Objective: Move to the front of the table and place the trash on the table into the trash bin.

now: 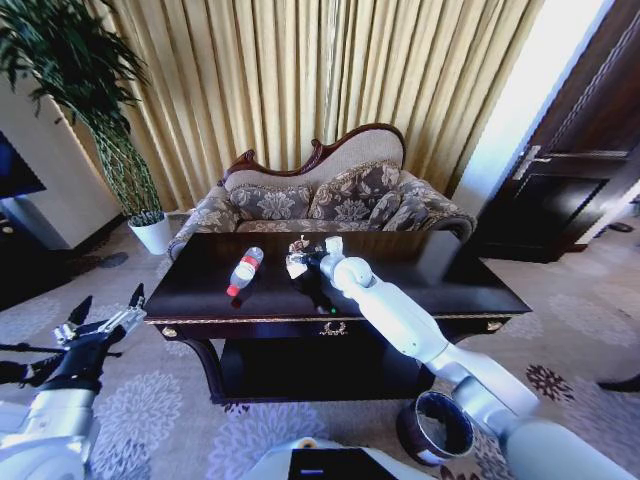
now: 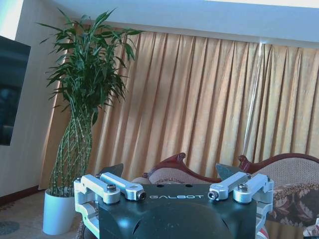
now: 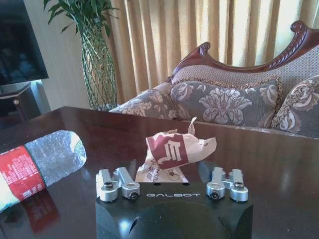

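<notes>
A: Dark glossy table, item 1: crumpled paper wrapper, mid-top nr back edge. Right gripper sat low at it, fingers spread wide, wrapper between, not yet pinched.

B: Item 2?

A: Bottle, left-centre, lying flat. Left gripper off table's front-left corner, open, idle. Trash bin on floor, below front edge.

B: Risks?

A: Light wrapper prob. skids on gloss or crushes out if closed off-centre.

A patterned sofa sits before gold curtains, beside a potted plant.
</notes>
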Tool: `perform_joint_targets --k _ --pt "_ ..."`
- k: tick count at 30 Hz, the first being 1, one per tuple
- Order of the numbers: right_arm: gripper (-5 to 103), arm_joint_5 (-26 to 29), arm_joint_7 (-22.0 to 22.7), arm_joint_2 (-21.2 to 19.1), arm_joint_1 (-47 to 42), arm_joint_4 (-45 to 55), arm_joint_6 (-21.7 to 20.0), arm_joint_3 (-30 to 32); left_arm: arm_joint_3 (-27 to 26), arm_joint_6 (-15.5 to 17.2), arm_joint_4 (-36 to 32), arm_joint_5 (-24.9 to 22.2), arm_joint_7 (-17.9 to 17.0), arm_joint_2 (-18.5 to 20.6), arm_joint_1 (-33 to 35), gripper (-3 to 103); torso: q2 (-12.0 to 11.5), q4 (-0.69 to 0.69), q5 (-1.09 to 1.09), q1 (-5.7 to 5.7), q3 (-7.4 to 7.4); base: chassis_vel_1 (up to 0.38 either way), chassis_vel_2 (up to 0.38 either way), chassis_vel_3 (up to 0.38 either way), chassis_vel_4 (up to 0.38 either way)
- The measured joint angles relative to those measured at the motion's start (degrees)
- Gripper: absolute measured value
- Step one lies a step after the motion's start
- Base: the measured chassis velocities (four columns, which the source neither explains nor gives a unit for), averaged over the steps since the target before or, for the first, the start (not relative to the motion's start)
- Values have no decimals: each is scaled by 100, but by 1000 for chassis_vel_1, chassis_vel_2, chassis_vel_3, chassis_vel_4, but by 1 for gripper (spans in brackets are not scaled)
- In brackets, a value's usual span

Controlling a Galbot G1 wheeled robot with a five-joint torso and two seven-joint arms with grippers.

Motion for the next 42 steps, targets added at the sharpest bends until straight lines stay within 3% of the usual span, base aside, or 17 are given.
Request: perform_joint_targets --k 3,4,6,8,12,14,15,17,20,34,42 --pt "54 -12 0 8 1 -30 37 12 2 -5 0 0 3 -1 0 100 0 0 0 0 0 0 0 0 0" --pt "54 -12 0 8 1 -30 37 12 2 -5 0 0 3 -1 0 100 0 0 0 0 0 0 0 0 0" --pt "43 -17 0 7 1 -32 45 25 -1 -9 0 1 4 1 0 100 0 0 0 0 0 0 0 0 0" --pt "43 -19 0 6 1 -32 47 29 -2 -14 0 1 5 2 0 100 0 0 0 0 0 0 0 0 0" --pt "21 -24 0 -7 -11 -28 56 46 -2 -24 0 3 7 2 1 100 0 0 0 0 0 0 0 0 0" --pt "21 -26 0 -10 -16 -25 58 47 -2 -25 0 4 7 -1 2 100 0 0 0 0 0 0 0 0 0" --pt "10 -28 0 -13 -22 -21 61 49 -2 -28 0 6 9 -8 2 100 0 0 0 0 0 0 0 0 0" --pt "5 -33 0 -14 -29 -19 64 50 -2 -33 0 8 15 -21 5 100 0 0 1 0 0 0 0 0 0" --pt "0 -50 0 -15 -37 -18 70 51 -5 -44 0 9 23 -34 19 100 0 0 0 0 0 0 0 0 0" --pt "0 -68 63 -41 -178 250 189 372 -28 -68 0 5 17 -33 33 100 0 0 0 0 0 0 0 0 0" --pt "0 -332 232 -656 -549 1040 549 1090 114 -21 0 -29 -44 66 -88 100 0 0 2 0 0 0 0 0 0"
